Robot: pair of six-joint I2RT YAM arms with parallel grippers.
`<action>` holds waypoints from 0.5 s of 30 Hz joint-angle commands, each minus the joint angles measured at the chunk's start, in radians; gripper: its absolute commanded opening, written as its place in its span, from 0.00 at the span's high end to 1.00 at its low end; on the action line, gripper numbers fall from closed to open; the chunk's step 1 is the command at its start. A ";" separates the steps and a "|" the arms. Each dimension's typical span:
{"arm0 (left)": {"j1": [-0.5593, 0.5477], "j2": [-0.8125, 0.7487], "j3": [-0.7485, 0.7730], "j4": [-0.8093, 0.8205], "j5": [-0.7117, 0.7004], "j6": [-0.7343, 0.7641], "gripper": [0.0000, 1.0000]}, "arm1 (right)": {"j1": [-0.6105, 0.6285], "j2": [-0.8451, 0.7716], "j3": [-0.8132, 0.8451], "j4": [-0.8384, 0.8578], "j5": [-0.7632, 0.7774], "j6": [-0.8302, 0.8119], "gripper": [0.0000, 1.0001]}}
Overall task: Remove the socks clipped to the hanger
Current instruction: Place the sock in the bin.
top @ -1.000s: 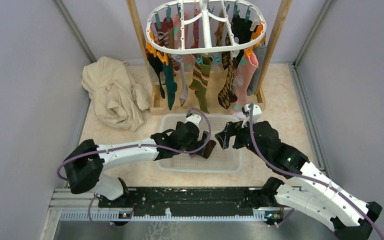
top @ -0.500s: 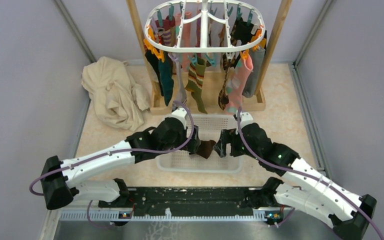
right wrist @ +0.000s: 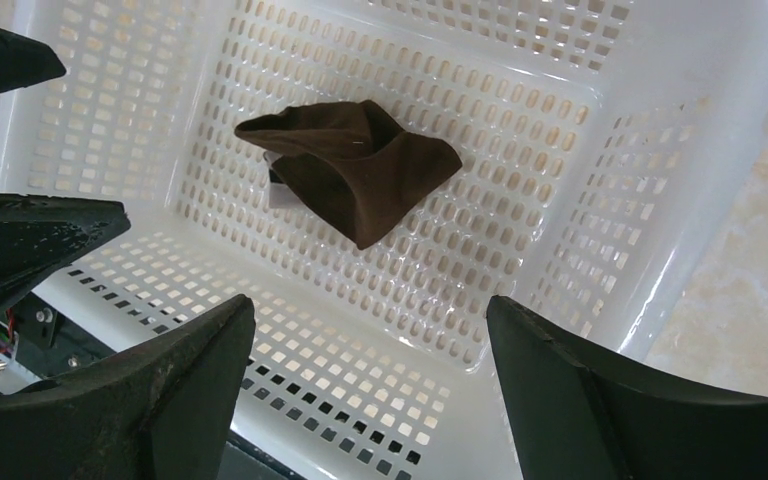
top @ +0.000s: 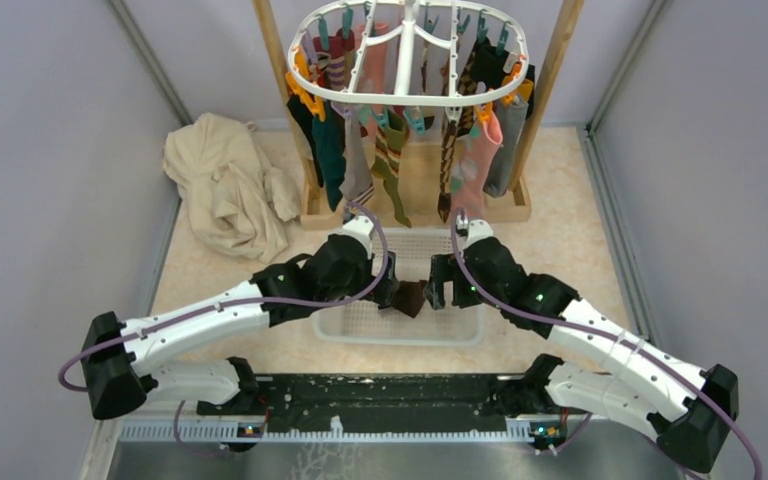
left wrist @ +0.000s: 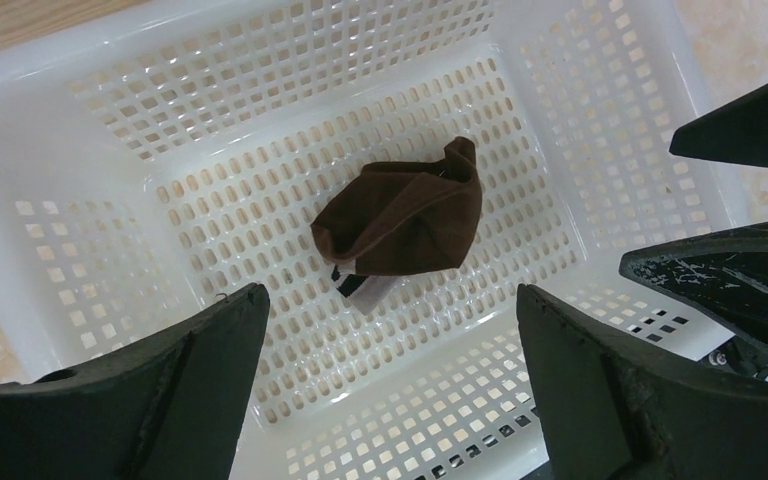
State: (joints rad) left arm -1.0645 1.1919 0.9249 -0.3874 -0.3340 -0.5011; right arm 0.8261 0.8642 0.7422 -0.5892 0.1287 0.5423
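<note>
Left wrist view showed the black two-fingered left claw (left wrist: 390, 305) spread wide and grasping nothing. Its fingers (left wrist: 160, 400) framed a crumpled dark brown fabric sock (left wrist: 400, 220), which lay below and between them and touched neither. The sock rested on the floor of a white perforated plastic basket (left wrist: 60, 200), near its middle, with a small pale tag showing at its lower edge. In the right wrist view the black two-fingered right claw (right wrist: 370, 310) was likewise released and empty, and the same brown sock lay just past its fingertips on the basket floor. From the top external view the two claws faced each other low over the basket, the left claw on the sock's left and the right claw on its right, both close to it. Beyond the basket's far rim stood a light wooden frame (top: 550, 70). The white plastic oval hanger (top: 410, 100) hung from it, with teal and orange clips (top: 415, 122) around its rim. The mixed-colour fabric socks (top: 392, 165), among them dark green, grey, striped, pink and argyle ones, dangled clipped to it, well apart from both claws. A rumpled beige cloth (top: 225, 185) lay on the pale speckled table (top: 560, 240) to the frame's left.
</note>
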 commanded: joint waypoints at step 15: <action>0.002 0.054 0.015 0.094 -0.076 -0.062 0.01 | -0.021 0.159 0.171 0.122 0.033 0.000 0.12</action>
State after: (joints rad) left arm -1.0645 1.2320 0.9211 -0.3183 -0.3584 -0.5522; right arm 0.8127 0.9356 0.7872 -0.5594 0.1631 0.5171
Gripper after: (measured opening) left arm 0.989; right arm 0.883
